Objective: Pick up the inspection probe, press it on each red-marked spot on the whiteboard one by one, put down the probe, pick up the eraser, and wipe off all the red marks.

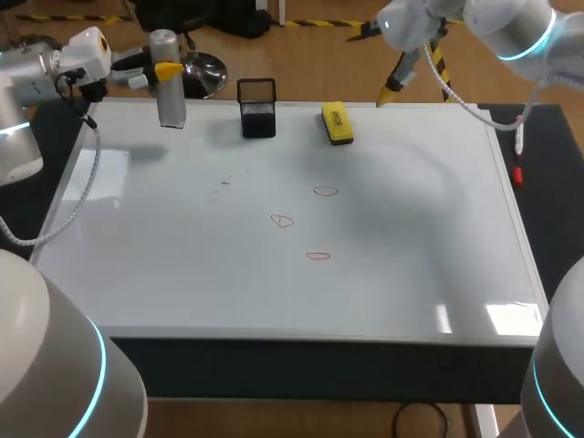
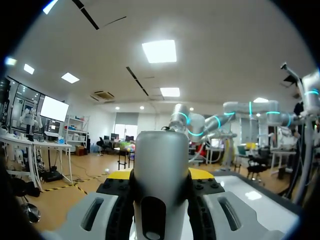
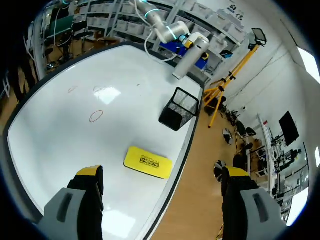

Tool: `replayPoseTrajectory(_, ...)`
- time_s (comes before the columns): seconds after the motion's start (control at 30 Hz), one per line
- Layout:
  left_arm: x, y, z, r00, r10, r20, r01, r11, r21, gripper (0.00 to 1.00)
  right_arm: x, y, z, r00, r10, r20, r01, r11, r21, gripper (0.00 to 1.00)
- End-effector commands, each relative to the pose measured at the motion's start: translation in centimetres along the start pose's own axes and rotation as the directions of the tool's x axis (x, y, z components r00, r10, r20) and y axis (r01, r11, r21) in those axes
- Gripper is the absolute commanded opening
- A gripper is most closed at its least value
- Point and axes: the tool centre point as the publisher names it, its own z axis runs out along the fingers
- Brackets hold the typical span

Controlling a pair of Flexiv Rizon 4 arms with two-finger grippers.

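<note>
left end effector [image 2: 161, 173] clamps the upright inspection probe [image 2: 161, 155]; right end effector [image 3: 162, 176] gapes wide, eraser [image 3: 147, 161] just ahead on the whiteboard [image 3: 55, 135].

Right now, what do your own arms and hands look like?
The left arm and right arm are smooth, rounded white-grey tubes with glowing blue rings at the joints, and a pale cable trails beside each. The left hand and right hand have two grey fingers with bright yellow tips.
</note>
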Motion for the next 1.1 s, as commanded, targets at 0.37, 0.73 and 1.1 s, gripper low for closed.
replayPoseTrajectory(0.37, 0.2, -0.2, 0.1, 1.0, 0.001, 0.006, -0.001, 1.0, -0.003, 0.0, 0.5, -0.1, 1.9, 0.541, -0.489, -0.684, 0.727, 0.681, 0.087, 1.0)
replayPoseTrajectory(0.73, 0.2, -0.2, 0.1, 1.0, 0.001, 0.006, -0.001, 1.0, -0.003, 0.0, 0.1, -0.2, 1.2, 0.68, -0.456, -0.574, 0.633, 0.76, 0.146, 1.0)
replayPoseTrajectory(1.1, 0.2, -0.2, 0.1, 1.0, 0.001, 0.006, -0.001, 1.0, -0.003, 0.0, 0.3, -0.6, 0.8, 0.643, -0.54, -0.543, 0.674, 0.736, 0.065, 1.0)
